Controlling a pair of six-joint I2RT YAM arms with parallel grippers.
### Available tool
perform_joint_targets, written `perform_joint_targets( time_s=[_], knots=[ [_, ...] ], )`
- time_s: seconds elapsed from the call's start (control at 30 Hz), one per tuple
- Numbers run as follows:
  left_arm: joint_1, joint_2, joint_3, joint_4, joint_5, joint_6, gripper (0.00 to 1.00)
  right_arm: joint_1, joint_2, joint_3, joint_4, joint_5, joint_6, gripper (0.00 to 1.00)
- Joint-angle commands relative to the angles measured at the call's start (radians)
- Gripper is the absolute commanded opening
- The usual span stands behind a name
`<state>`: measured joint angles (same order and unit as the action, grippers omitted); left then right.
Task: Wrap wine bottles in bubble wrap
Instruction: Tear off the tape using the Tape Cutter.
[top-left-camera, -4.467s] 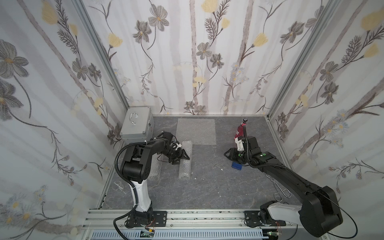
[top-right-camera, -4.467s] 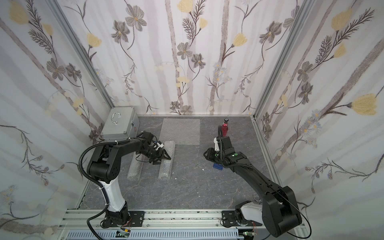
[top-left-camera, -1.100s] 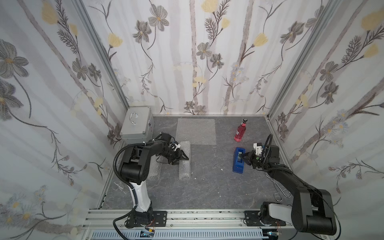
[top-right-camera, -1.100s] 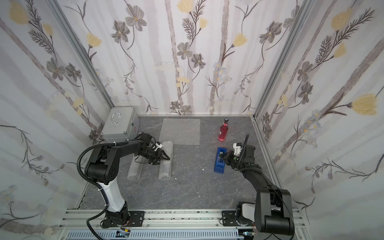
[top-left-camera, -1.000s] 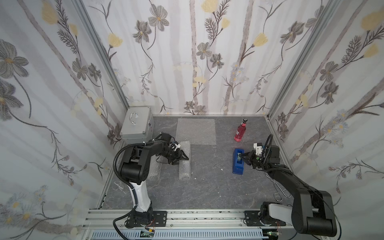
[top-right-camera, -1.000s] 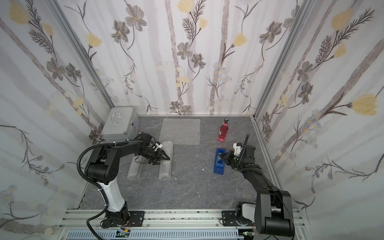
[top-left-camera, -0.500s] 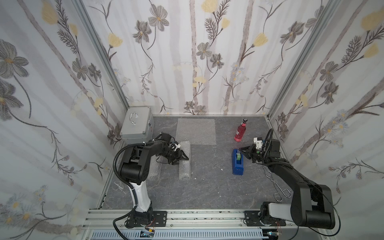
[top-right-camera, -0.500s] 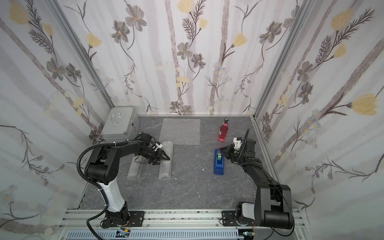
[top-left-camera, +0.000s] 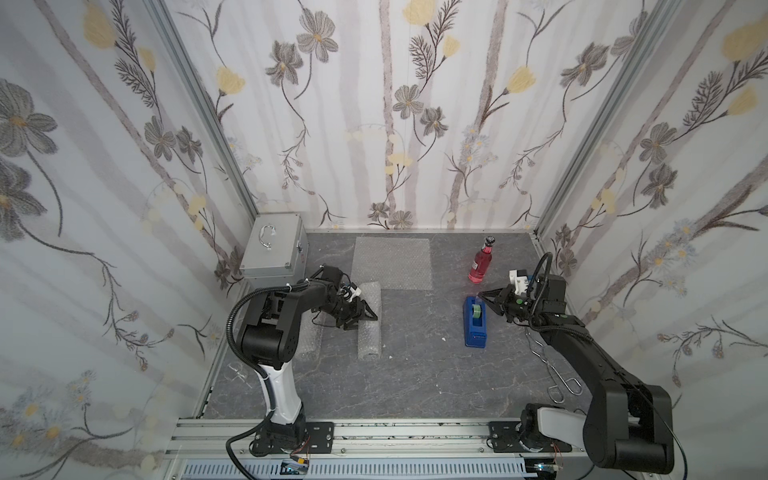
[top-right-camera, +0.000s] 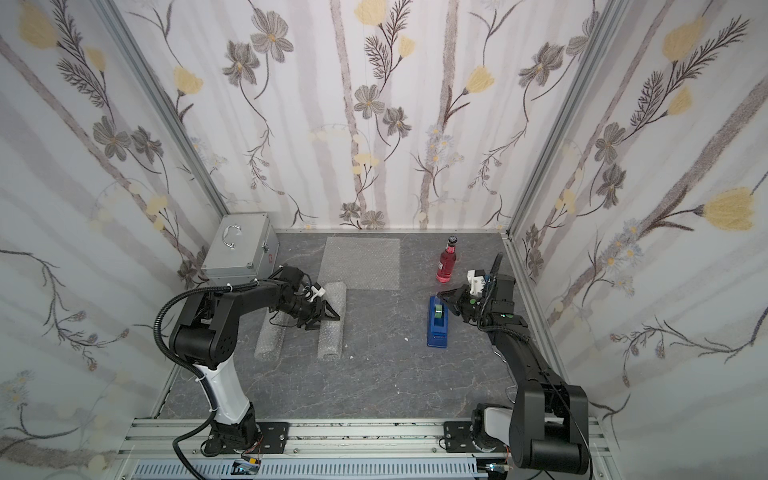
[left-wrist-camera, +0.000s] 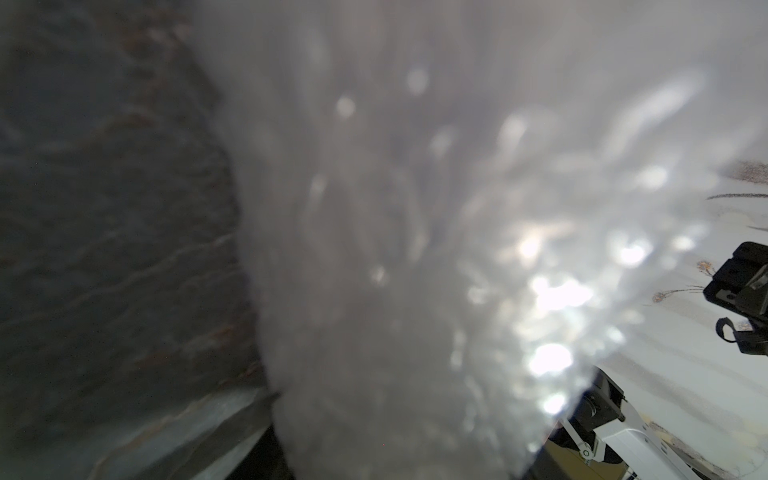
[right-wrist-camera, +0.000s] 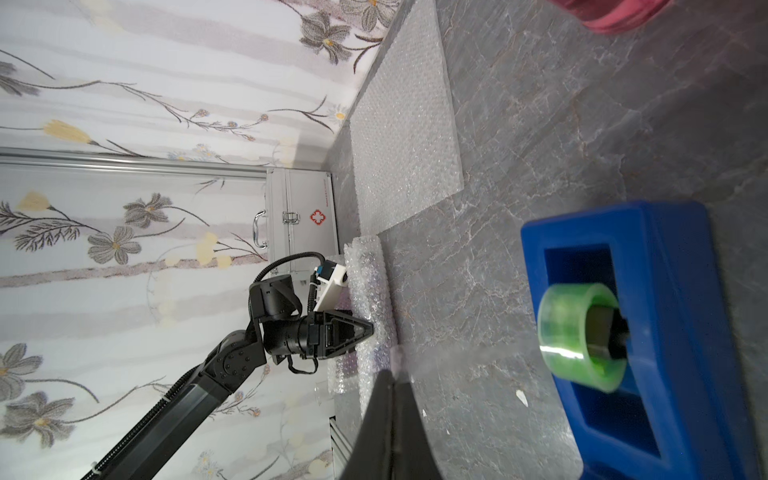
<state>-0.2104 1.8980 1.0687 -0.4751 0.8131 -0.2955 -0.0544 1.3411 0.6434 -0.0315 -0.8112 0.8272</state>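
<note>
One wine bottle (top-left-camera: 481, 266) (top-right-camera: 446, 261) with red-pink liquid stands upright at the back right; its base shows in the right wrist view (right-wrist-camera: 611, 16). A flat sheet of bubble wrap (top-left-camera: 392, 264) (top-right-camera: 360, 264) (right-wrist-camera: 403, 137) lies at the back middle. Two bubble wrap rolls lie left of centre, one (top-left-camera: 370, 332) (top-right-camera: 332, 336) beside the other (top-left-camera: 309, 340) (top-right-camera: 270, 336). My left gripper (top-left-camera: 365, 321) (top-right-camera: 325, 322) (right-wrist-camera: 365, 332) is shut on the nearer roll, which fills the left wrist view (left-wrist-camera: 415, 249). My right gripper (top-left-camera: 481, 296) (top-right-camera: 441, 296) (right-wrist-camera: 390, 374) is shut on a clear tape strip (right-wrist-camera: 465, 355) running from the green tape roll (right-wrist-camera: 577, 336).
A blue tape dispenser (top-left-camera: 476, 328) (top-right-camera: 438, 328) (right-wrist-camera: 673, 332) stands right of centre. A silver metal case (top-left-camera: 274, 251) (top-right-camera: 239, 245) sits in the back left corner. Wire tongs (top-left-camera: 552, 365) lie by the right wall. Walls close in on three sides.
Over the last second my right gripper moved from beside the dispenser toward its far end, closer to the bottle. The left arm and the rolls have not moved.
</note>
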Motion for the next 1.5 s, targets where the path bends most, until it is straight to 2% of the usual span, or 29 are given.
perform_joint_targets(
  time_s=[0.0,0.33,0.47,0.63,0.93,1.03,1.3,1.47],
  knots=[
    [0.002,0.016,-0.011,-0.081,-0.181,-0.019,0.55,0.001,-0.09,-0.069,-0.059,-0.019,-0.029,0.0],
    [0.001,0.016,-0.012,-0.082,-0.183,-0.016,0.55,0.002,-0.312,-0.228,-0.196,0.005,-0.031,0.0],
    [0.0,0.016,-0.013,-0.08,-0.186,-0.014,0.55,0.001,-0.333,-0.212,-0.258,0.009,-0.055,0.0],
    [0.001,0.01,-0.014,-0.079,-0.187,-0.013,0.55,0.003,-0.387,-0.275,-0.291,0.03,-0.055,0.0],
    [0.0,0.015,-0.013,-0.082,-0.195,-0.008,0.55,0.003,-0.417,-0.298,-0.482,0.139,-0.171,0.0],
    [0.0,0.014,-0.012,-0.083,-0.196,-0.007,0.55,0.02,-0.41,-0.309,-0.467,0.164,-0.153,0.0],
    [-0.002,0.012,-0.015,-0.083,-0.195,-0.007,0.55,0.152,-0.375,-0.329,-0.452,0.366,-0.093,0.0],
    [-0.004,0.021,-0.006,-0.087,-0.195,-0.008,0.55,0.16,-0.371,-0.327,-0.446,0.381,-0.084,0.0]
  ],
)
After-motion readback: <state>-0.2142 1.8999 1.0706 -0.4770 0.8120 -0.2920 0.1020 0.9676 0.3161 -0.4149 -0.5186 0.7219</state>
